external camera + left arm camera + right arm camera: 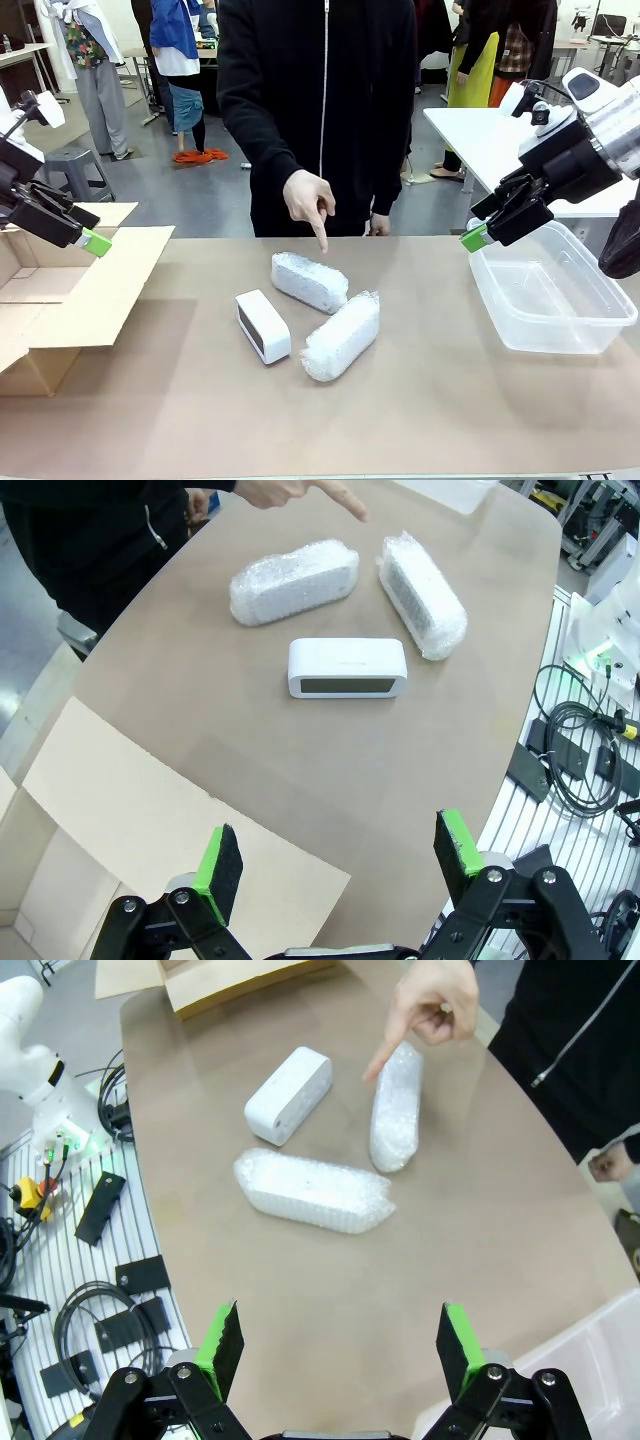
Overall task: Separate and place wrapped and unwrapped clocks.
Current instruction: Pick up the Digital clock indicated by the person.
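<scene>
Pointing hand [308, 200] above bundle [309, 281]; left pincer [340, 865] near box [90, 290], right pincer [340, 1345] near tub [492, 300], both splayed, empty.

Front faces person [320, 100] across table [450, 400]; high wrist views share white clock [263, 326].

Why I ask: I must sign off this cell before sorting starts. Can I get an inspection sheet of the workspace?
Surface: brown table, flat, no spills seen.
Job's things: far wrapped bundle, near wrapped bundle and unwrapped clock lie close together mid-table. The person's hand points at the far wrapped bundle.
Clutter: nothing seen. An open cardboard box is at the robot's left and a clear bin at its right.
Grippers: left gripper and right gripper are open above the table, with nothing between the fingers.
Cables: black cables lie coiled beside the table, off the surface.
Surroundings: a person in black stands at the far edge.
</scene>
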Robot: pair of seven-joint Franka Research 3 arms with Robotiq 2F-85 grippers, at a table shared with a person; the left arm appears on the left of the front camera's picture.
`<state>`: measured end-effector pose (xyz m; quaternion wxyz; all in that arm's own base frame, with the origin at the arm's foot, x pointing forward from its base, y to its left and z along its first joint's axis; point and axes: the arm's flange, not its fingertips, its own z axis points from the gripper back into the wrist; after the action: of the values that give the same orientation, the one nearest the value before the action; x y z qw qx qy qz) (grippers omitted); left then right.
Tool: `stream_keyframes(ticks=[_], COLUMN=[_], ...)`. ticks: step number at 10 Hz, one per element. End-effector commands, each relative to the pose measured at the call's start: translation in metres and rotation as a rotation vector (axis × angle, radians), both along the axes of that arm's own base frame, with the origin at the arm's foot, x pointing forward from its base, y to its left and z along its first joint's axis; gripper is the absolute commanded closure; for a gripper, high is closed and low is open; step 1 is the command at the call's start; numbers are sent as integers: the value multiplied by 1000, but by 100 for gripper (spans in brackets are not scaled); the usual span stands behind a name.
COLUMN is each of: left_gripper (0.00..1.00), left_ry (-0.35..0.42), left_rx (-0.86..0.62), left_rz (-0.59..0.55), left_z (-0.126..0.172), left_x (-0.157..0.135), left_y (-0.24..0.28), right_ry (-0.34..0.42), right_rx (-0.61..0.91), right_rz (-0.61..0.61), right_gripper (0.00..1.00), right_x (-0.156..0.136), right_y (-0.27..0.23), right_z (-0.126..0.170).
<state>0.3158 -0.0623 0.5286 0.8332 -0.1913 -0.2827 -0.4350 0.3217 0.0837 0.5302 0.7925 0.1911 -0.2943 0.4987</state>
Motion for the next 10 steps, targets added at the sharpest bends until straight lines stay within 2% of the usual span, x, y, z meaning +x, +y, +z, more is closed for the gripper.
stream_keyframes(ticks=[1,10], left_gripper=[0,0], left_ry=[-3,-3], left_rx=[-12,-12], left_rz=[-6,-6], left_z=[1,1], left_x=[0,0], left_y=[0,0], right_ry=[10,10], right_rx=[18,18], right_rz=[8,8], right_gripper=[0,0], right_x=[0,0], right_y=[1,1], right_z=[-1,-1])
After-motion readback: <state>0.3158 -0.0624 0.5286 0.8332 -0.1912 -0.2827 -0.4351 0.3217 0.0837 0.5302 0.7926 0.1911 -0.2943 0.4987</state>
